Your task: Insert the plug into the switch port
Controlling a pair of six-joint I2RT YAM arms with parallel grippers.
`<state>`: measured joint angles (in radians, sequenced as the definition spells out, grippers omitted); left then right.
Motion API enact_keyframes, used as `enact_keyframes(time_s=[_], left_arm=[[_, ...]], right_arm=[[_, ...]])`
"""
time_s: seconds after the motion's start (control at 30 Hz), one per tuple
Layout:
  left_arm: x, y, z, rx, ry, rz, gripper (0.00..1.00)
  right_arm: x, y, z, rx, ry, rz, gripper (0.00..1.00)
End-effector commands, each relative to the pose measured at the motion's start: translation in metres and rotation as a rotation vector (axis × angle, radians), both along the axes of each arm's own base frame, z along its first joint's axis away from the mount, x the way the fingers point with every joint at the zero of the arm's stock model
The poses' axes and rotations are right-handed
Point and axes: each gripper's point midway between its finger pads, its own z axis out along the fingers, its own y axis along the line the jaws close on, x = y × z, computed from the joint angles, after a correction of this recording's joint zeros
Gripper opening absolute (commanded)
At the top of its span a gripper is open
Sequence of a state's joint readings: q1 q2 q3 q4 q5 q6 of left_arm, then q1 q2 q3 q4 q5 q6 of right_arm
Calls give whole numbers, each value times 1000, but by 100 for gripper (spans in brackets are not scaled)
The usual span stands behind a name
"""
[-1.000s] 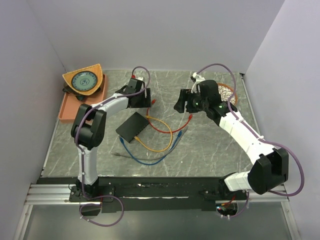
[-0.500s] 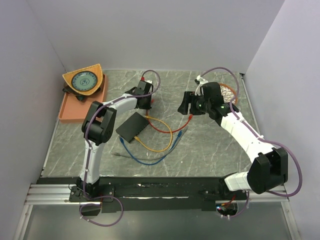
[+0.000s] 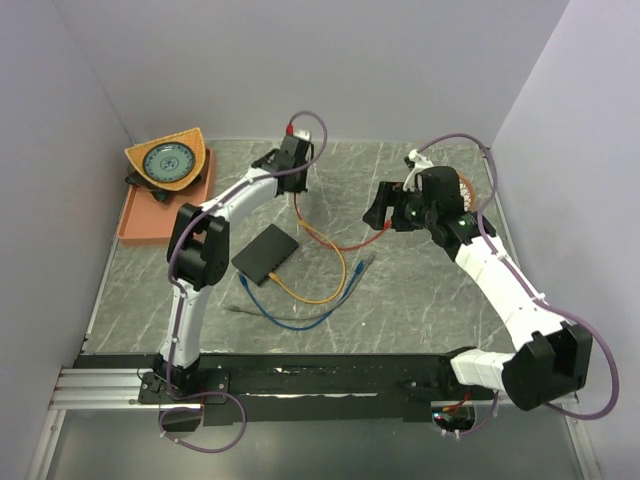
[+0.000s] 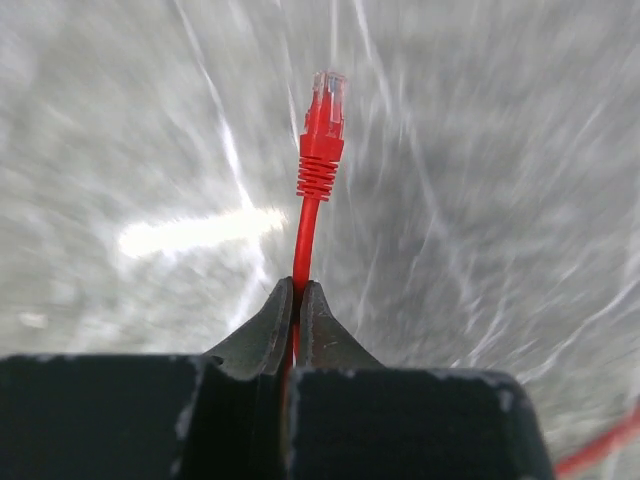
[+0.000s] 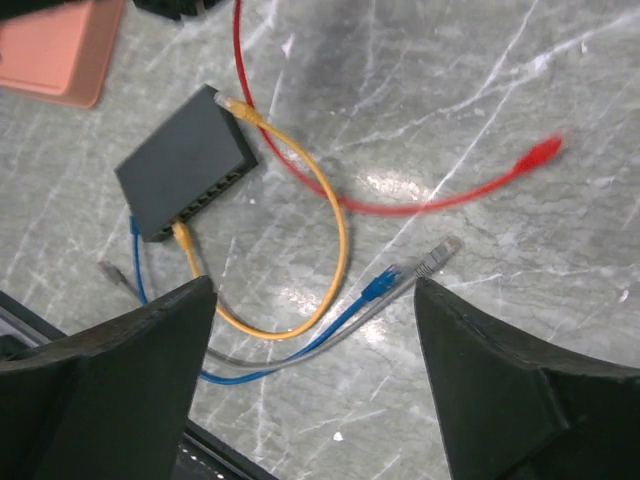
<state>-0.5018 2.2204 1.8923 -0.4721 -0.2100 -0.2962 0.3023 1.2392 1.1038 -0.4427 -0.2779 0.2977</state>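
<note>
My left gripper (image 4: 297,295) is shut on a red cable just behind its plug (image 4: 322,110), which sticks out ahead of the jaws above blurred table. From above, the left gripper (image 3: 296,188) hangs at the back centre with the red cable (image 3: 335,243) trailing right. The flat black switch (image 3: 265,252) lies mid-table; its row of ports (image 5: 212,192) faces the near side. A yellow cable (image 5: 335,230) is plugged in at one end only. My right gripper (image 5: 315,290) stands open and empty above loose cables, right of the switch (image 5: 185,165). The red cable's other plug (image 5: 540,152) lies free, blurred.
A blue plug (image 5: 383,285) and a grey plug (image 5: 437,257) lie loose between the switch and the right arm (image 3: 480,250). An orange tray (image 3: 140,222) with a dial-faced wedge (image 3: 168,160) sits at the back left. A woven round item (image 3: 462,187) lies behind the right wrist. Walls close in on three sides.
The left gripper closed on the red cable and lifted it toward the back. The right gripper drifted right and opened wider; the red cable now stretches across the table.
</note>
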Motion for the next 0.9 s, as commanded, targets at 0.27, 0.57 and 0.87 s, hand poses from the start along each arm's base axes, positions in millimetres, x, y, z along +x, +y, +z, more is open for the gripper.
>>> enact_keyframes(time_s=[0.27,0.57,0.87], left_arm=[[-35,40,322,-255,-602,91,1],[-82,25,298,-458,-532,9,1],[-107,8,150,-549,-263,57,1]], right_arm=[[-25,2,49,79,-147,73,99],[-59,18,124,224,-367,211,99],[-70,48,131,414,-393,367,99]])
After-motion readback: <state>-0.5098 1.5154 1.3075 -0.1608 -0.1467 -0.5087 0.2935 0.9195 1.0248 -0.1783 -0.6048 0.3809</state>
